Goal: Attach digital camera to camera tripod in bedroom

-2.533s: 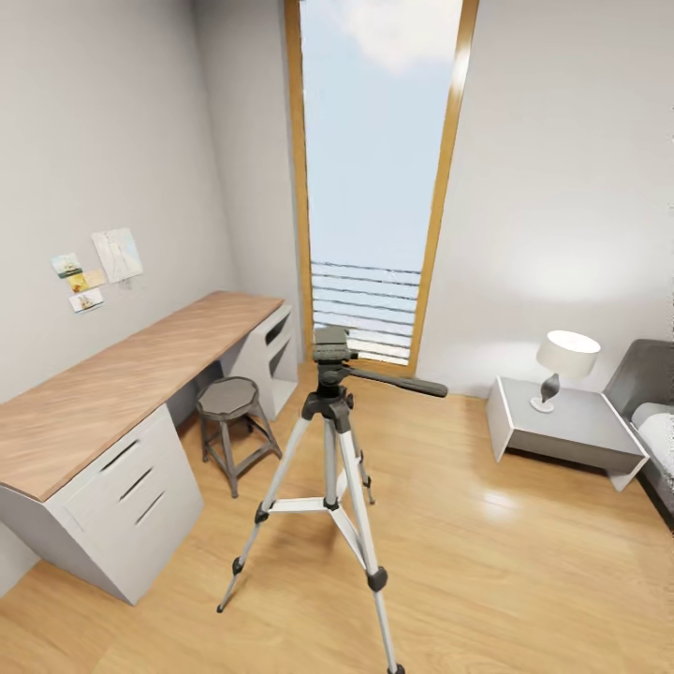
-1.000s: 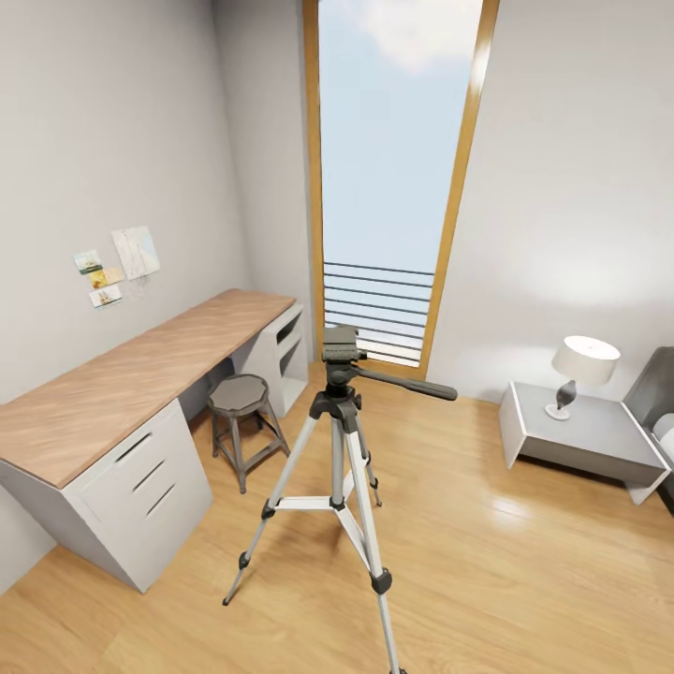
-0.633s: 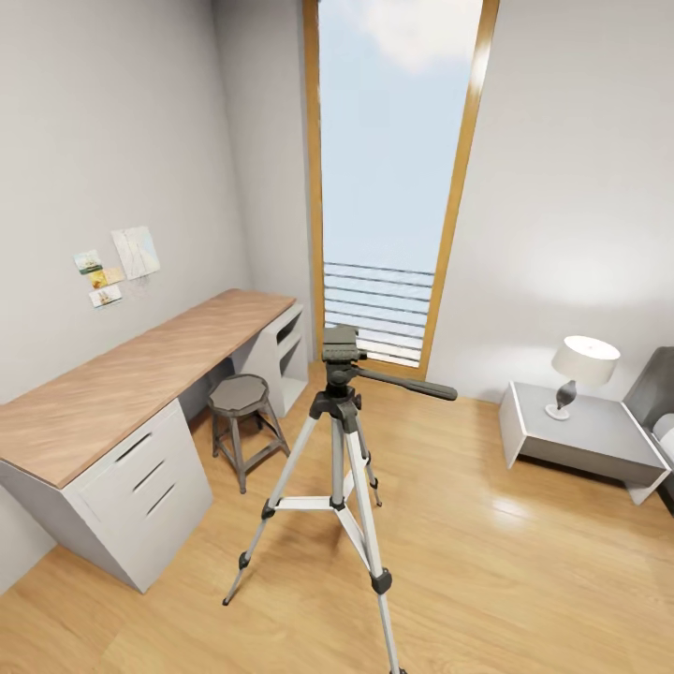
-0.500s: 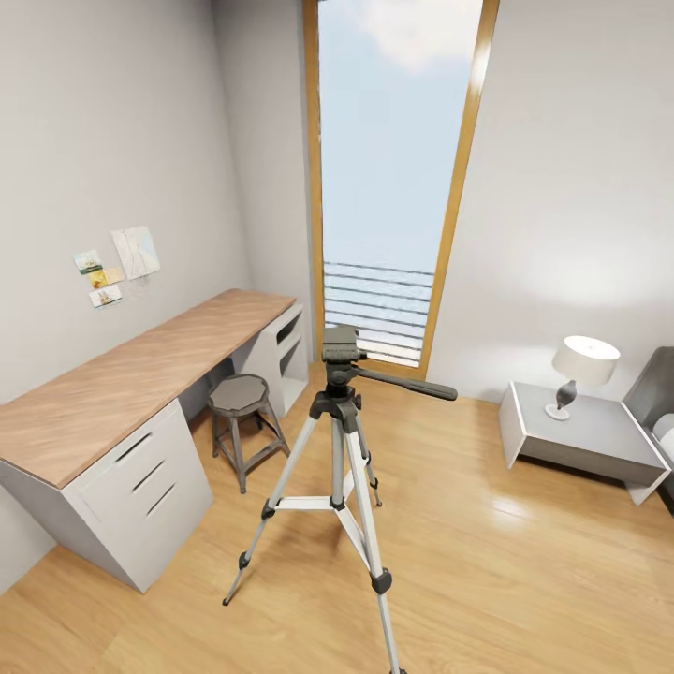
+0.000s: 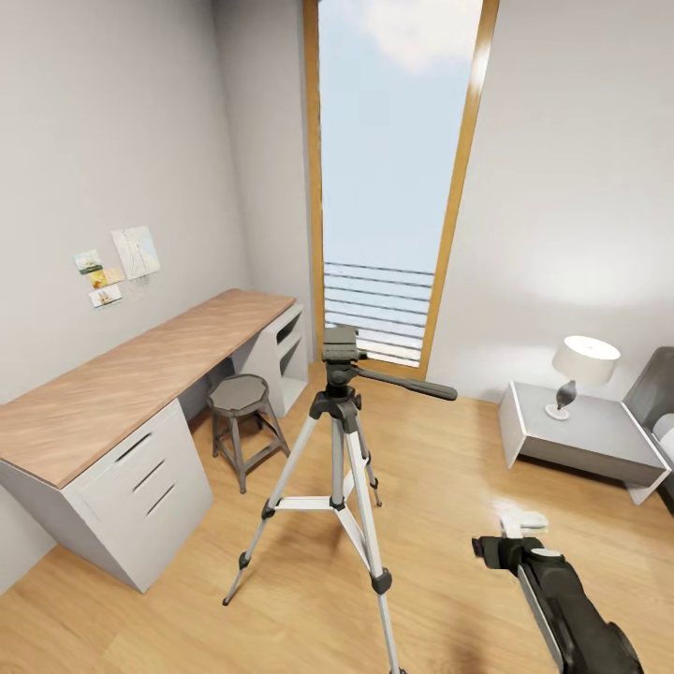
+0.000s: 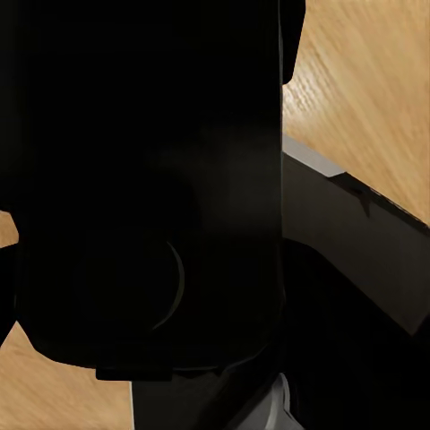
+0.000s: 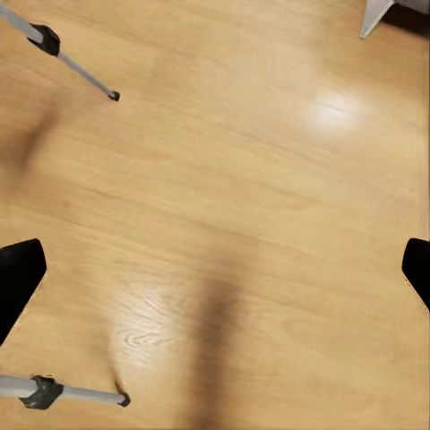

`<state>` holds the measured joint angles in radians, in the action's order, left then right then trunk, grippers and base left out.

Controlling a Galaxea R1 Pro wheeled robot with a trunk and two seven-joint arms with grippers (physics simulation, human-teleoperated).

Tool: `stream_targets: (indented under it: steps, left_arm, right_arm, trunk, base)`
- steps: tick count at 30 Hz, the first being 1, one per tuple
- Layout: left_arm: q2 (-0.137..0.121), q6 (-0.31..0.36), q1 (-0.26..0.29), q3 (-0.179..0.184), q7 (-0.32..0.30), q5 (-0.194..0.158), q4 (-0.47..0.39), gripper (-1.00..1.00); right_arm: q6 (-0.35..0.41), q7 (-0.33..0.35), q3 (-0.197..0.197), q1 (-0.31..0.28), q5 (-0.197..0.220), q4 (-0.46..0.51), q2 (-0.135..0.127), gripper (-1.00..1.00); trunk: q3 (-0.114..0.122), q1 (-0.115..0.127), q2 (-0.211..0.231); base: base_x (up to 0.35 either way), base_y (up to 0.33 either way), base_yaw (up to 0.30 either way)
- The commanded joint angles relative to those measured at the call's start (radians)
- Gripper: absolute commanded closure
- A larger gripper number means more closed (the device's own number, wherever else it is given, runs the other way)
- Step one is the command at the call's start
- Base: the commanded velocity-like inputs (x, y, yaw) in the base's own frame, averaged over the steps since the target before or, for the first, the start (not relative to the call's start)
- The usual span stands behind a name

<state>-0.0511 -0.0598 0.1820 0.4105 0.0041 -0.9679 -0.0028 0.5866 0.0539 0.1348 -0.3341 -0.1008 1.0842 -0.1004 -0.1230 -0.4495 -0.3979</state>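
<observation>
One camera tripod (image 5: 339, 440), one stool (image 5: 240, 419), one desk (image 5: 112, 393), one lamp (image 5: 580, 369), one bedside table (image 5: 580, 440), one window (image 5: 393, 178)

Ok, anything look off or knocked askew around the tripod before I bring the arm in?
Nothing stands out. The tripod stands upright on all three legs, head empty, pan handle out to the side. The stool, desk and lamp sit upright and tidy.

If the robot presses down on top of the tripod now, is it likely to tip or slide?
The camera tripod probably tips easily: it is tall, its legs are thin, and its head sits high. Its small feet rest on a glossy wood floor, so it may slide. The long pan handle could turn it if bumped.
</observation>
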Motion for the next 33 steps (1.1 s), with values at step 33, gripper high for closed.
stream_targets:
  steps: [33]
  left_arm:
    - [0.0, -0.002, 0.0, 0.008, -0.001, 0.0, 0.0, 1.0]
  right_arm:
    - [0.447, 0.519, -0.167, -0.285, -0.011, 0.308, -0.007, -1.0]
  trunk:
    - [-0.002, -0.001, -0.002]
  base:
    - [0.0, 0.0, 0.0]
